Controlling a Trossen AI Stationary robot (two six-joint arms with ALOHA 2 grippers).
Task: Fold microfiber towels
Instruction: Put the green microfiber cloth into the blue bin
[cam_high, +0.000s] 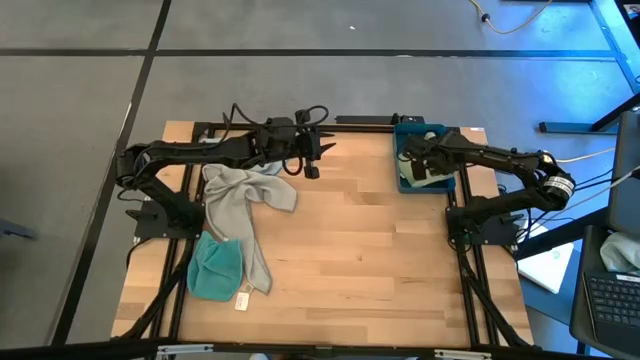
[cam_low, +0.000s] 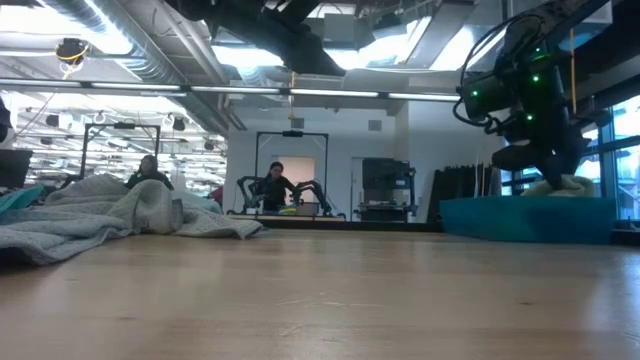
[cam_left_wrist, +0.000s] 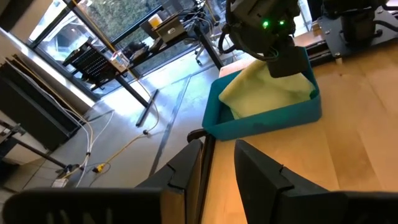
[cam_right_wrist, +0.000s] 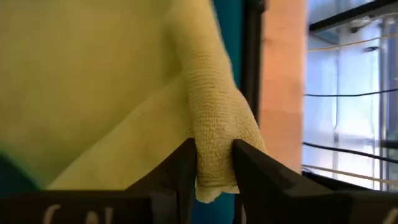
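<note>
— Green terry, soft and looped: that is what sits between my right claw (cam_right_wrist: 214, 163) fingers, a thick fold of the pale green towel (cam_right_wrist: 93, 93) bunched into a rounded ridge.

— Clamped on it?

— The fingers flank the ridge closely on both sides, touching it, but I cannot tell whether they pinch it or have let go. The towel lies right under that claw, inside the blue tray (cam_left_wrist: 273, 118), whose walls are rigid and smooth.

— So which step is this?

— I judge it to be picking an unfolded towel out of the tray. If so, the next move calls for closing the fingers firmly and lifting straight up, so the towel comes out of the tray.

— And your left claw (cam_left_wrist: 217, 163)?

— It hangs over the wood table (cam_high: 380, 260), fingers apart with nothing between them, facing the tray. Behind it and to its side lies a crumpled grey towel (cam_high: 240, 200), limp and wrinkled, and farther off a teal one (cam_high: 215, 268), bunched, with a white tag (cam_high: 241, 299) beside it. Those are unfolded too.
</note>
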